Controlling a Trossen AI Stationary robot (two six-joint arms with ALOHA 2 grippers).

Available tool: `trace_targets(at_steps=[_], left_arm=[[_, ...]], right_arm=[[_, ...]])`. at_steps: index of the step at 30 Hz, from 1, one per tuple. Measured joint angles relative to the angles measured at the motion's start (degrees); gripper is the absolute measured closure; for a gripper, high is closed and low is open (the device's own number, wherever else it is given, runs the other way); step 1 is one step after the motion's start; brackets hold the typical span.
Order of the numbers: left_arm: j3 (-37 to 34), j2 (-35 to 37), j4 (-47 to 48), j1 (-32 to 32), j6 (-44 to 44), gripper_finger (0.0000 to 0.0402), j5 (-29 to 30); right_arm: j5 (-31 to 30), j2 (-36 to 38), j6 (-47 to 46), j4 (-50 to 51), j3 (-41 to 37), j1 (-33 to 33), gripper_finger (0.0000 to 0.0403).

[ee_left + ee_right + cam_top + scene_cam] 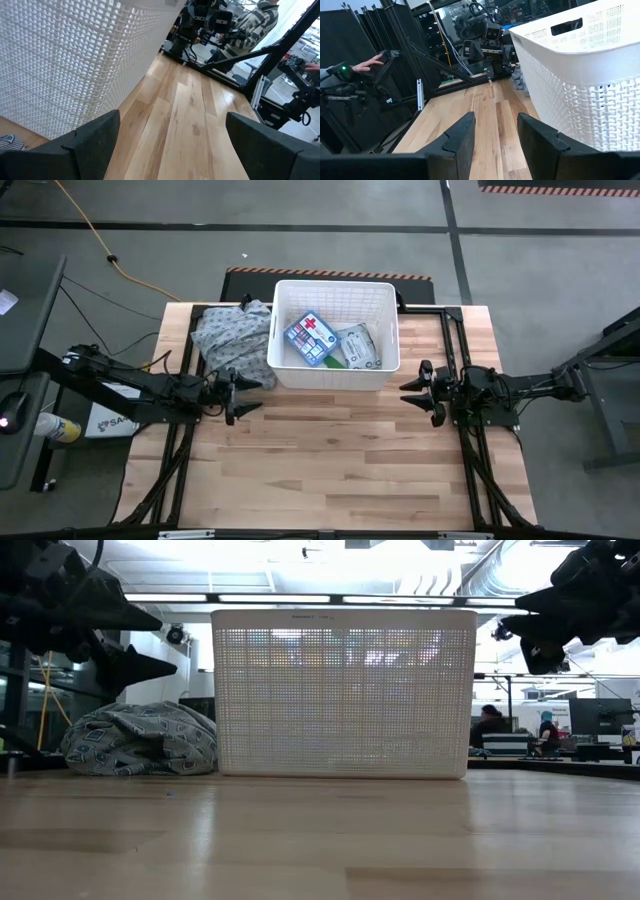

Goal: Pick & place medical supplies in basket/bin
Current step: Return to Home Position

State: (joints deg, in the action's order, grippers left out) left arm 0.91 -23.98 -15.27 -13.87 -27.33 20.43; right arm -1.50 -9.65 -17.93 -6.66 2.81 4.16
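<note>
Basket [331,378] loaded, both claws empty
Blue first-aid box [310,338] and grey-white packet [361,348] lie inside the white basket; left gripper [254,395] and right gripper [408,394] hover off its front corners, fingers spread apart.

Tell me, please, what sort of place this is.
Probably an open robotics lab or workshop: a pale wooden worktable on bare grey concrete floor, exposed ceiling ducts, and people seated at desks behind.
</note>
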Motion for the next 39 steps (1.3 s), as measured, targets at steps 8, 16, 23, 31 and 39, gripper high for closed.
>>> trace_targets(at_steps=[8,16,23,31,39], left_arm=[[0.0,5.11,7.12,0.0,-0.02,0.0005,0.02],[-0.02,6.73,12.65,-0.02,-0.02,0.0005,0.02],[-0.02,9.26,12.39,0.0,-0.02,0.0005,0.0],[-0.02,14.54,12.44,0.0,-0.02,0.0005,-0.02],[-0.02,16.36,12.4,0.02,-0.02,0.0005,-0.02]], right_arm=[[0.0,3.24,0.07,-1.38,-2.2,0.0,0.0262],[0.51,8.26,0.02,5.01,-2.23,0.0,0.0262],[0.5,9.33,0.02,5.07,-2.25,0.0,0.0262],[0.5,9.35,0.02,5.19,-2.27,0.0,0.0262],[0.48,9.35,0.02,5.27,-2.29,0.0,0.0262]])
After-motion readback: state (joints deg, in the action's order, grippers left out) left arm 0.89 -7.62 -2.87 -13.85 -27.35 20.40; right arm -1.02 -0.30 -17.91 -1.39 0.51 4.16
